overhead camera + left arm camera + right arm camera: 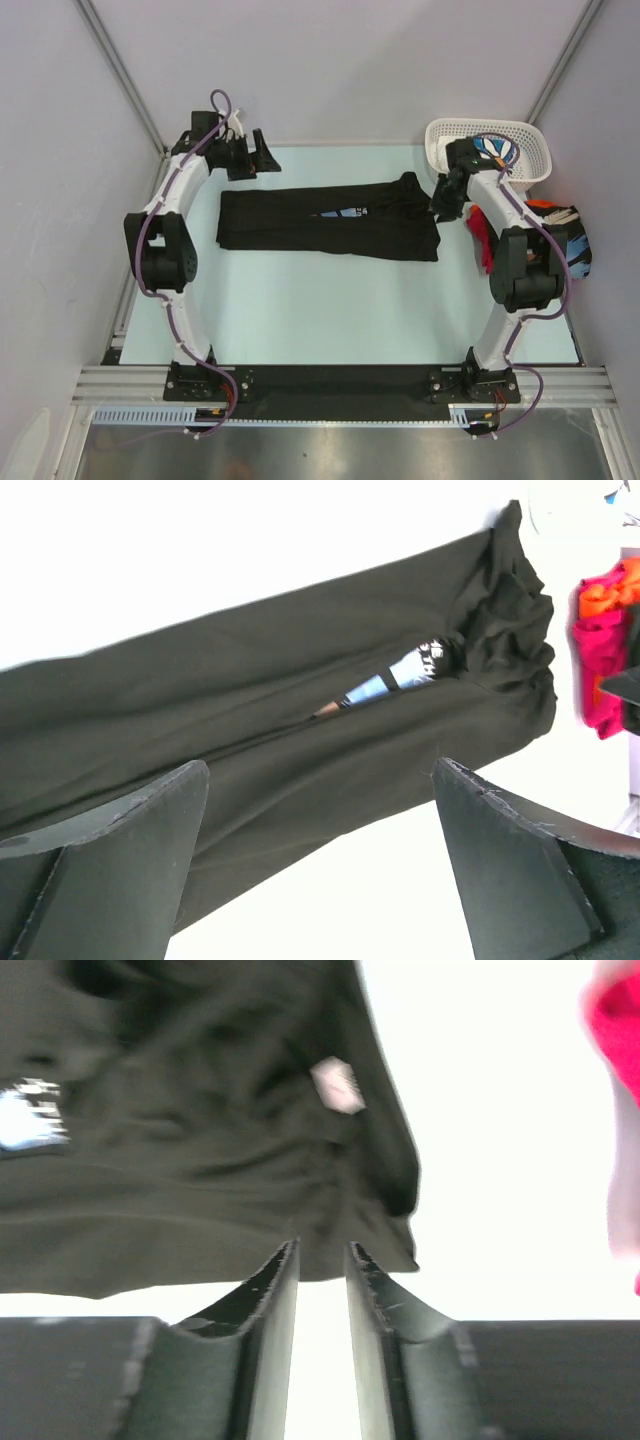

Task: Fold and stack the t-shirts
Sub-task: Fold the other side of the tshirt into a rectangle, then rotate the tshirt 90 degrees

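A black t-shirt (330,225) lies folded into a long narrow band across the middle of the pale table (330,320). Its long axis runs from the left of the overhead frame to the right, almost level. The left end is flat and squared off. The right end, where the neck is, is bunched into ridges and points toward the white lattice basket (530,135) in the upper right corner. Along the middle seam the two folded edges part a little, showing a sliver of light-blue and white print (385,685).

The left gripper (250,165) sits in the upper left, above the band's left end and clear of it. Its fingers (120,850) are spread wide with nothing between them, and from its wrist camera the band slants from lower left up to upper right.

The right gripper (322,1250) is at the bunched right end. Its fingers (270,1300) are drawn almost together, with a thin bright slit between them. The hem seems to lie just past the tips rather than caught in them, though that view is blurred. A small pale label (337,1085) shows inside the neck.

A red t-shirt (480,235) lies crumpled just right of the band, a black printed t-shirt (572,245) is at the far right edge, and a white cloth with blue print (497,150) is in the basket
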Action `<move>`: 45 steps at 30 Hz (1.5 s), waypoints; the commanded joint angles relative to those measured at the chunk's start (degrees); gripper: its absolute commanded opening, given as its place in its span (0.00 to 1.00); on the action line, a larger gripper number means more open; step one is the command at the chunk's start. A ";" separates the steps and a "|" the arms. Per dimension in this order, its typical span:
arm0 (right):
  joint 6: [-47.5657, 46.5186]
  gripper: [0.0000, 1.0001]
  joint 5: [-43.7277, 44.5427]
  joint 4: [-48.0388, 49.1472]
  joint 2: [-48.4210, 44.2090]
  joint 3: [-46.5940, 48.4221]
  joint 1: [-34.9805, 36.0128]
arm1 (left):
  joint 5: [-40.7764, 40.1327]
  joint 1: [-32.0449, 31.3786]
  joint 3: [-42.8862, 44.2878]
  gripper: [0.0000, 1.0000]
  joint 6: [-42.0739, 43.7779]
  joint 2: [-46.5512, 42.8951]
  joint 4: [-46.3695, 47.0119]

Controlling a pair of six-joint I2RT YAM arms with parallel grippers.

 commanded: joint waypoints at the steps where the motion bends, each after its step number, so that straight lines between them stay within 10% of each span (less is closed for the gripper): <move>1: 0.35 0.34 -3.31 -4.56 -3.27 -4.24 -2.39 | -5.50 0.02 4.09 0.99 3.93 0.90 -2.69; 16: 2.89 0.45 -7.61 -8.00 -2.57 -11.44 -4.85 | -22.04 0.37 15.52 0.99 5.17 14.88 -11.24; 21: 4.31 0.45 -8.76 -6.50 1.20 -12.33 -4.51 | -29.57 0.46 18.07 0.84 5.70 17.34 -14.05; 29: 4.22 0.45 -10.25 -6.32 7.01 -8.20 -3.01 | -39.79 4.04 20.00 0.99 3.85 18.75 -17.03; 45: 3.52 0.43 -10.87 -7.99 14.04 1.11 -1.60 | -35.06 6.70 20.45 0.97 2.10 24.81 -20.91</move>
